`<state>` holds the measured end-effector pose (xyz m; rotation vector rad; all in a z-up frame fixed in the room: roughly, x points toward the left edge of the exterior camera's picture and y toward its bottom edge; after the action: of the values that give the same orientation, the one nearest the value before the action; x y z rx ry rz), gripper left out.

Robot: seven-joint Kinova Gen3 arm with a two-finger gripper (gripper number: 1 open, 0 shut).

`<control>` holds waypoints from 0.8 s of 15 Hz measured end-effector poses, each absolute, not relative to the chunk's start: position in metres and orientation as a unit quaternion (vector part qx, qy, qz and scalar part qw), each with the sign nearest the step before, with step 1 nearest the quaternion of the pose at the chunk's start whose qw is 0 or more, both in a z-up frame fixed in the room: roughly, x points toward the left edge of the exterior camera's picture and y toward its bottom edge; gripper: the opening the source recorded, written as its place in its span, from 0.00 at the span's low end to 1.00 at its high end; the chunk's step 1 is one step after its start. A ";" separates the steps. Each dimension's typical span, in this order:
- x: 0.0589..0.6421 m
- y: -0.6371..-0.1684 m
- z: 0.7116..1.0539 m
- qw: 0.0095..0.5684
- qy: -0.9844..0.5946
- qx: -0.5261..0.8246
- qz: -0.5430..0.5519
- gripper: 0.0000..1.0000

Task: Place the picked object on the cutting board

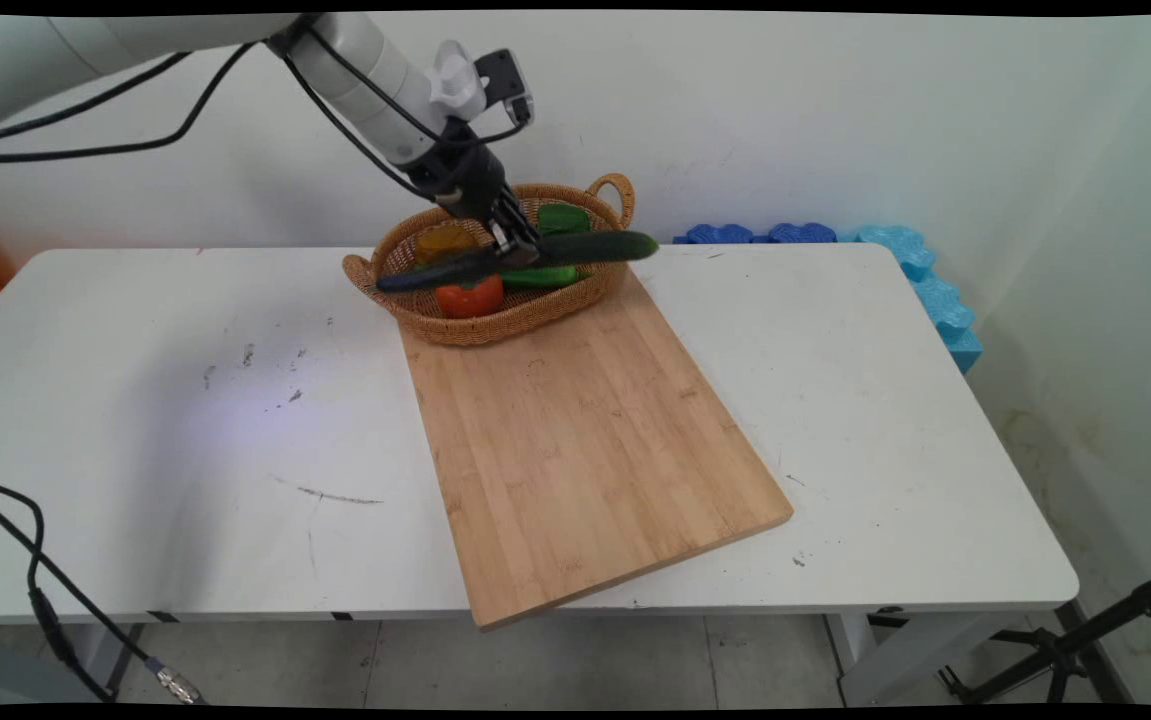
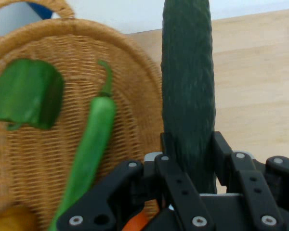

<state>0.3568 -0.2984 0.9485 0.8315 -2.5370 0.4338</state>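
Cucumber [image 1: 535, 257] clamped mid-length in gripper [image 1: 513, 243] — lifted level above wicker basket [image 1: 495, 325], over green chilli [image 2: 89, 154] — beside cutting board [image 1: 585, 440].

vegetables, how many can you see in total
5: a cucumber held in the gripper above the basket; in the basket a green pepper, green chili, red pepper, orange one. More may be hidden.

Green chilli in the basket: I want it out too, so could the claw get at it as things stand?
Probably not yet. The claw is shut on the cucumber, which hangs crosswise over the basket. The green chilli lies uncovered below, beside the green pepper.
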 end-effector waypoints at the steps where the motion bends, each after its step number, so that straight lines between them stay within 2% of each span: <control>1: 0.351 -0.291 0.948 0.220 -0.914 0.306 0.149 0.00; 12: 0.299 -0.232 0.932 0.239 -0.897 0.365 0.076 0.00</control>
<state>0.2993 -0.2324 0.9317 0.9982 -2.4545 0.2087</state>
